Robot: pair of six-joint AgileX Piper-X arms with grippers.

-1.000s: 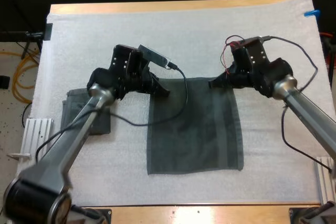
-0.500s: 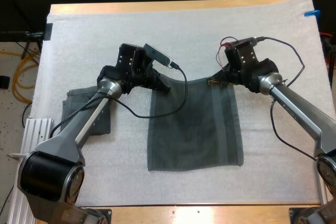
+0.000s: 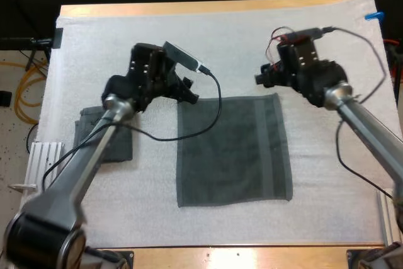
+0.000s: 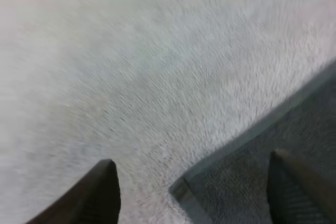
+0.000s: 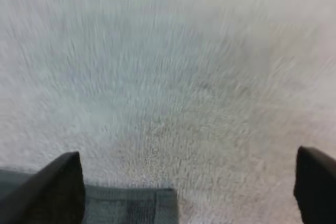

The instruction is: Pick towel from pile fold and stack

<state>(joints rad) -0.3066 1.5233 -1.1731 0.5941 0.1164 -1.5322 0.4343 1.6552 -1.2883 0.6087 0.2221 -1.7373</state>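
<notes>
Grey-green towel (image 3: 233, 149): lay flat, spread, at white mat (image 3: 252, 36) centre; folded stack (image 3: 104, 140) at its 9 o'clock. Left gripper (image 3: 191, 94) by 11 o'clock corner, right gripper (image 3: 259, 80) near 1 o'clock corner.
Left wrist: fingers spread, gripping nothing, towel corner between them.
Right wrist: fingers spread wide, towel corner between them.
</notes>
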